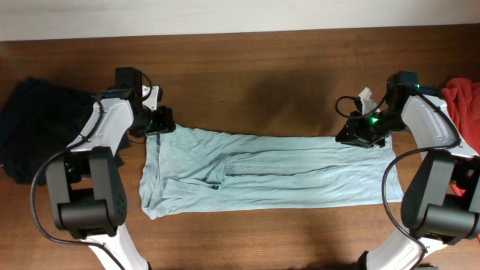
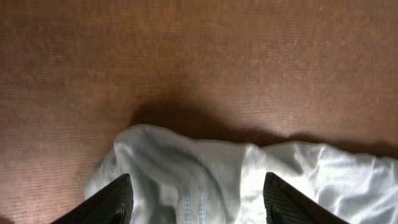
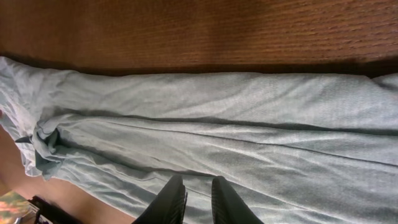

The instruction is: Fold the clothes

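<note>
Pale grey-blue T-shirt [image 1: 262, 172] lies as 1 long band across the desk [image 1: 247, 82]; left gripper [image 2: 196, 186] stands open over its far left corner, right gripper [image 3: 199, 186] hovers part open above the far right edge, and 1-sided pulling could skew the fold.

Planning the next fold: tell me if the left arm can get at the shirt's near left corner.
Probably yes: the left end effector hangs open at the shirt's far left corner, with nothing lying along that edge between.
</note>
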